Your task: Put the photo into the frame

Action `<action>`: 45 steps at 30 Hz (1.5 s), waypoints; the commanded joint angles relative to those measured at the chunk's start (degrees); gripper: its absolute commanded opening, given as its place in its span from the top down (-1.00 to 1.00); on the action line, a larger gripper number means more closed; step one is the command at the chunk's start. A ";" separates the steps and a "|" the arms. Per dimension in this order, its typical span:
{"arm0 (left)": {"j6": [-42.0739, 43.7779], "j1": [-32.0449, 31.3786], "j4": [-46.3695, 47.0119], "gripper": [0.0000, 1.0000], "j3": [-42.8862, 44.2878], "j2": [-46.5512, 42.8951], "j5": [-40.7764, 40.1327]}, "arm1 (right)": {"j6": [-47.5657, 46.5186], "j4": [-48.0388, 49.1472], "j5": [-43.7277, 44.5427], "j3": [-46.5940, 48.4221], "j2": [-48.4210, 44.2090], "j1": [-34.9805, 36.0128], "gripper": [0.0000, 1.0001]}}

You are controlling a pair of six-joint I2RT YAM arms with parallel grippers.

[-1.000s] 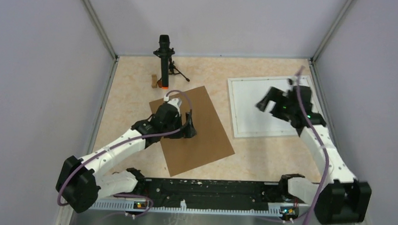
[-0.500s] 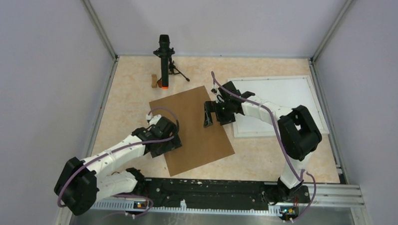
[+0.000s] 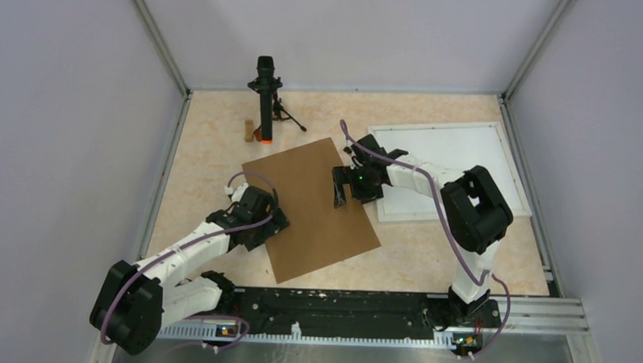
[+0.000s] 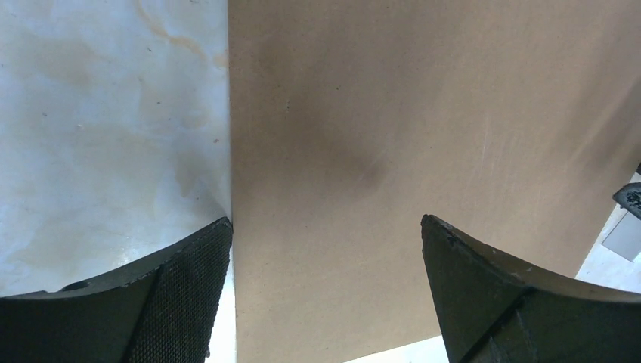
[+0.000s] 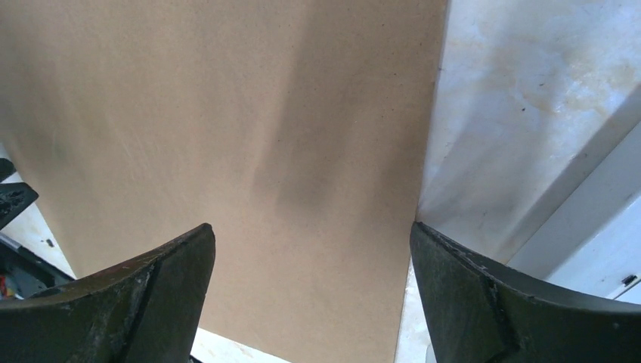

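No printed picture shows in any view, so I cannot tell where the photo is. The thin white rectangular picture frame (image 3: 453,147) lies flat on the right of the desk (image 3: 214,145). The left pincer (image 4: 325,249) and right pincer (image 5: 310,257) gape wide and empty over opposite edges of the plain brown sheet (image 3: 313,209). Closing there could skid that flat sheet into the frame.

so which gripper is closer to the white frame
Right. The right gripper hangs over the brown sheet's right edge, just beside the frame's left rail. The left gripper is over the sheet's left edge, farther away.
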 commanded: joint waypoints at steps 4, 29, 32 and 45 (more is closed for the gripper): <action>-0.97 0.34 7.51 -0.96 -6.30 2.65 9.78 | 8.41 13.09 -19.15 -6.15 -5.41 -0.22 -0.90; 1.58 -3.29 19.98 -0.94 6.60 20.50 22.61 | 6.16 11.08 -18.83 -20.46 -24.59 -16.29 -0.92; 1.54 -3.72 19.95 -0.94 8.13 22.95 21.76 | 4.75 10.79 -20.38 -21.24 -24.48 -18.73 -0.94; 1.97 -1.94 20.03 -0.96 6.06 24.63 18.71 | -7.67 2.33 -31.23 -9.89 -8.62 -29.00 -0.79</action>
